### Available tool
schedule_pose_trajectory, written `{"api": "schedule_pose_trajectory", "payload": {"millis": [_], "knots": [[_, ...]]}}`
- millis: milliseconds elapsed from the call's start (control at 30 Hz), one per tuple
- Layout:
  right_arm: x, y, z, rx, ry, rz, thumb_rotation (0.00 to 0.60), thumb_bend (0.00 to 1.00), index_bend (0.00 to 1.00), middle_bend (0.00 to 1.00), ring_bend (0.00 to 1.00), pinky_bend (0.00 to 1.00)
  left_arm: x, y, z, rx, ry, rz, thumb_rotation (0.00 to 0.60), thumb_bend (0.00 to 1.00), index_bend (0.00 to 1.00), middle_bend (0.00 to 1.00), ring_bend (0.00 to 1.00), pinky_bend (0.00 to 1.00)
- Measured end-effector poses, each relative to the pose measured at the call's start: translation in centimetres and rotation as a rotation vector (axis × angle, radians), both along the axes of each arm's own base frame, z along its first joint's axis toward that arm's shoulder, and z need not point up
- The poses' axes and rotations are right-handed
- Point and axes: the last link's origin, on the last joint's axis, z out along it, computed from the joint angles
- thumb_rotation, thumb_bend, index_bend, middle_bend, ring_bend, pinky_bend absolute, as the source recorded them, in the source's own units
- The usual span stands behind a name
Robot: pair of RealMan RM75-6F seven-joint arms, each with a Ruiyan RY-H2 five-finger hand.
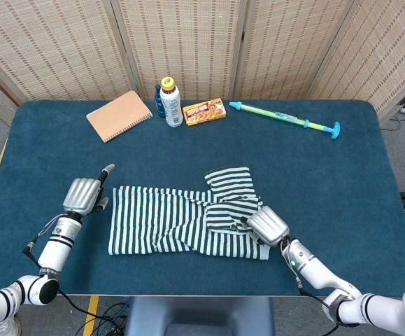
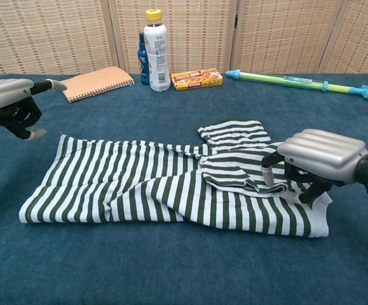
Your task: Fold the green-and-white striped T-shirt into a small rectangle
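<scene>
Both chest and head views show right hand [image 2: 320, 162] fingers [image 2: 267, 175] touching T-shirt [image 2: 152, 187].

One green-and-white striped T-shirt [image 1: 188, 221] lies near the front of the single blue worktop [image 1: 342, 189]. Along the far edge sit one tan spiral notebook [image 1: 119, 115] at left, two bottles, a white one with a yellow cap [image 1: 170, 103] and a smaller blue one [image 1: 158, 100] just beside it, one orange box [image 1: 203, 111], and one green-and-blue water squirter [image 1: 285, 120] at right. Two hands show: the left hand [image 1: 84, 195] and the right hand [image 1: 267, 225].
</scene>
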Motion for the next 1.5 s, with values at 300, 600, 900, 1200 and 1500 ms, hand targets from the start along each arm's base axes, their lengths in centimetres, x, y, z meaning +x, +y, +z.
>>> {"api": "schedule_pose_trajectory", "payload": {"millis": [300, 600, 900, 1200, 1500], "knots": [[0.5, -0.8, 0.4, -0.044, -0.036, -0.002, 0.600, 0.46, 0.53, 0.98, 1.00, 1.00, 0.0, -0.1, 0.4, 0.011, -0.005, -0.004, 0.600, 0.40, 0.00, 0.84, 0.82, 0.94], [2.5, -4.5, 2.4, -0.177, -0.166, -0.057, 0.600, 0.47, 0.55, 0.98, 1.00, 1.00, 0.0, -0.7, 1.6, 0.045, -0.027, -0.017, 0.600, 0.40, 0.00, 0.84, 0.82, 0.94], [3.9, -8.5, 2.7, -0.271, -0.194, -0.109, 0.600, 0.47, 0.55, 0.98, 1.00, 1.00, -0.3, -1.8, 2.1, 0.052, -0.035, -0.030, 0.600, 0.40, 0.00, 0.84, 0.82, 0.94], [4.6, -11.3, 1.5, -0.299, -0.169, -0.144, 0.600, 0.47, 0.55, 0.98, 1.00, 1.00, -0.7, -2.7, 2.3, 0.054, -0.042, -0.032, 0.600, 0.40, 0.00, 0.84, 0.82, 0.94], [5.1, -13.8, 0.5, -0.331, -0.148, -0.199, 0.600, 0.47, 0.55, 0.98, 1.00, 1.00, -1.5, -3.1, 2.3, 0.051, -0.043, -0.013, 0.600, 0.40, 0.00, 0.84, 0.82, 0.94]]}}
